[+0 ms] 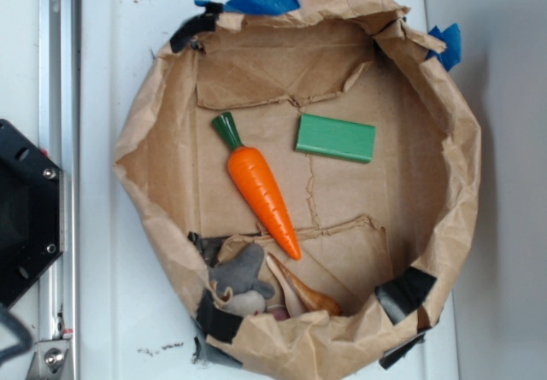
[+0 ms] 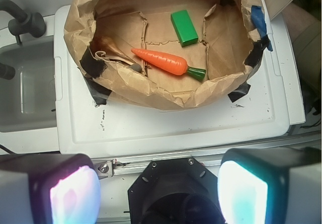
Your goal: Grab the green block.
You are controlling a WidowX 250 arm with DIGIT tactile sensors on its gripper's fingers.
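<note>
The green block [image 1: 336, 137] lies flat inside the brown paper-lined basin [image 1: 461, 184], right of the orange carrot [image 1: 262, 191]. In the wrist view the green block [image 2: 183, 27] sits at the far side of the basin, beyond the carrot [image 2: 166, 62]. My gripper [image 2: 158, 191] is open, its two glowing pads wide apart with nothing between them. It hovers well short of the basin, above the robot's black base [image 2: 171, 194]. The gripper does not show in the exterior view.
A grey cloth toy [image 1: 241, 279] and a tan piece [image 1: 299, 293] lie at the basin's near edge. Black tape [image 1: 403, 292] and blue tape [image 1: 261, 2] patch the paper rim. A metal rail [image 1: 55, 98] and black mount [image 1: 26, 209] stand at left. A sink [image 2: 25, 93] shows in the wrist view.
</note>
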